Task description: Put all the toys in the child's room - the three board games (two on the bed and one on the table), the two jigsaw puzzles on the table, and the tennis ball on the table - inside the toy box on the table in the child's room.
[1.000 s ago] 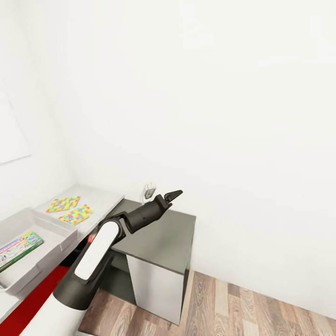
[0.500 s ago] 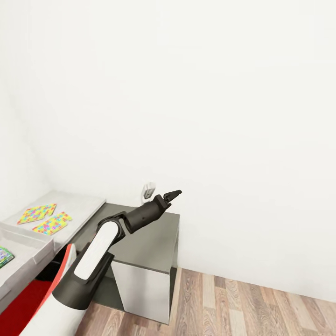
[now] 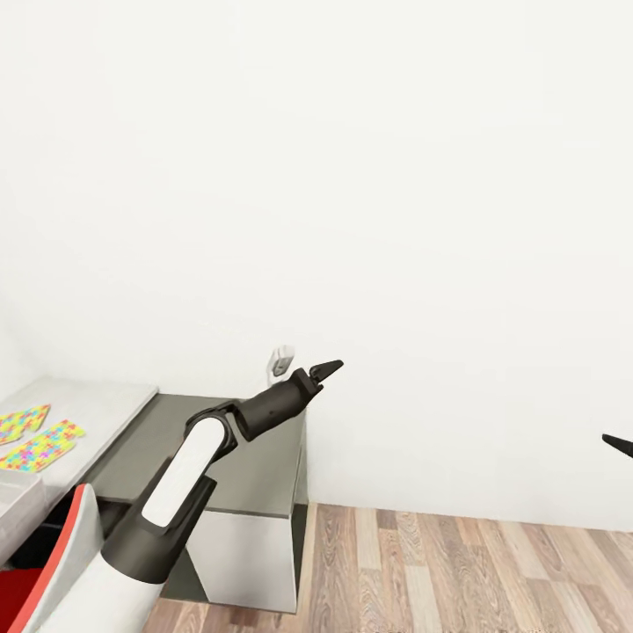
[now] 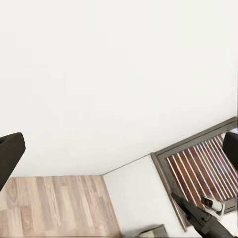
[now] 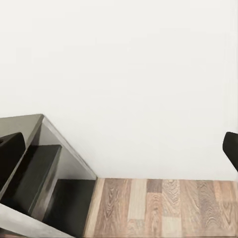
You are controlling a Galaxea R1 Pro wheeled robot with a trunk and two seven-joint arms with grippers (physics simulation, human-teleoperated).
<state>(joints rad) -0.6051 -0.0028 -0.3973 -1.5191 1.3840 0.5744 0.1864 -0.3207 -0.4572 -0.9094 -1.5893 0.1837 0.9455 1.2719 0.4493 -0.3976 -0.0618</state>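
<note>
Two bright multicoloured jigsaw puzzles [image 3: 42,444] lie flat on the pale grey table [image 3: 101,400] at the far left of the head view. A corner of the light grey toy box [image 3: 16,510] shows at the left edge. My left gripper [image 3: 326,367] is held out in the air above the dark-topped cabinet, far from the puzzles. In the left wrist view its fingers [image 4: 9,153] stand wide apart with nothing between them. The tip of my right gripper [image 3: 618,444] shows at the right edge; its fingers [image 5: 10,153] are also spread and empty. Board games and tennis ball are out of view.
A low dark-topped cabinet [image 3: 251,462] with a white front stands against the white wall, beside the table. The small white fitting [image 3: 281,359] above it is the camera on my left wrist. Wooden floor [image 3: 457,571] stretches to the right. A red and white curved object [image 3: 53,549] is at the lower left.
The camera has turned to the right: table, puzzles and toy box slid to the left edge, and the game box inside the bin left the view. The right gripper's tip came into view.
</note>
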